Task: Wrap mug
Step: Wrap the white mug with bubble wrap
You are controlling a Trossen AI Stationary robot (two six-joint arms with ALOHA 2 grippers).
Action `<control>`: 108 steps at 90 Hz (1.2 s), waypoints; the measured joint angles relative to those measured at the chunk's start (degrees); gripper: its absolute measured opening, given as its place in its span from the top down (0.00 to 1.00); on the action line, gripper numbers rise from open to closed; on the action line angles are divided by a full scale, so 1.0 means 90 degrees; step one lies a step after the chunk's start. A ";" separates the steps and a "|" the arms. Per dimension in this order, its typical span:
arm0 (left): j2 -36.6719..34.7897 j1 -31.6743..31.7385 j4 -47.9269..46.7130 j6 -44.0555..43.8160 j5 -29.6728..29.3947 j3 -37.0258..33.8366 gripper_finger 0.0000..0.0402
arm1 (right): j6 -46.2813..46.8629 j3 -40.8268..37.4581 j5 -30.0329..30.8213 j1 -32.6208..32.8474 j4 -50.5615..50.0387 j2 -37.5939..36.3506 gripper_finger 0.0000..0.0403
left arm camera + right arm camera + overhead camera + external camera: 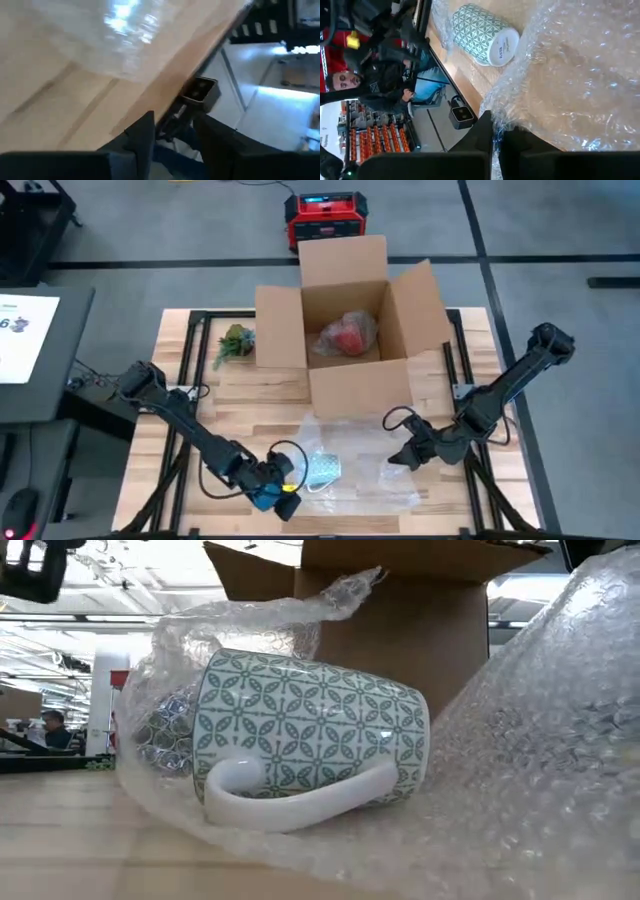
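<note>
Mug (310, 745): on its side on bubble wrap (580, 75), ahead of right pincer (495, 131) | right pincer: pinched on wrap edge, likely for folding over | left pincer (172, 132): parted, empty, beside mug.

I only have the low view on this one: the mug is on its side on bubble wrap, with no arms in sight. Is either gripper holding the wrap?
Observer: Yes. The right gripper is shut on the edge of the bubble wrap, on its own side of the mug.
Operator: And the left one?
Observer: The left gripper is open and holds nothing, by the front edge of the table beside the mug.
Operator: Anything in the box?
Observer: A red wrapped item lies inside the cardboard box.
</note>
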 joint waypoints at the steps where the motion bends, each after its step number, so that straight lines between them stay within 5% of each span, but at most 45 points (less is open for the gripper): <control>1: 0.0003 0.0000 -0.0070 -0.0020 -0.0036 0.0000 0.63 | 0.0000 0.0000 0.0000 0.0000 0.0000 0.0000 1.00; 13: 0.0036 0.0247 0.0024 -0.0038 -0.0329 -0.0237 0.47 | -0.0004 0.0000 0.0000 -0.0005 -0.0001 0.0000 1.00; 27: 0.0067 0.0685 0.2000 -0.0122 -0.0404 -0.1156 0.29 | -0.0002 0.0000 -0.0001 -0.0005 0.0002 0.0000 1.00; 44: 0.0330 0.1034 0.3353 -0.0421 -0.0524 -0.1768 0.25 | -0.0001 0.0000 -0.0005 0.0008 0.0031 0.0002 1.00; 60: 0.0843 0.1203 0.4458 -0.0258 -0.0529 -0.1707 0.38 | 0.0000 0.0000 -0.0005 -0.0002 0.0049 0.0000 1.00; 75: 0.0859 0.1248 0.4146 0.0014 -0.0366 -0.1373 0.68 | -0.0108 0.0000 0.0008 0.0032 0.0066 0.0000 1.00; 87: 0.0640 0.1298 0.3044 0.0534 0.0092 -0.0792 0.95 | -0.0123 0.0053 0.0176 0.0142 0.0005 0.0001 1.00; 108: 0.0612 0.1505 -0.1255 0.1535 0.0829 0.1422 0.97 | -0.0115 0.0063 0.0221 0.0283 -0.0076 0.0002 1.00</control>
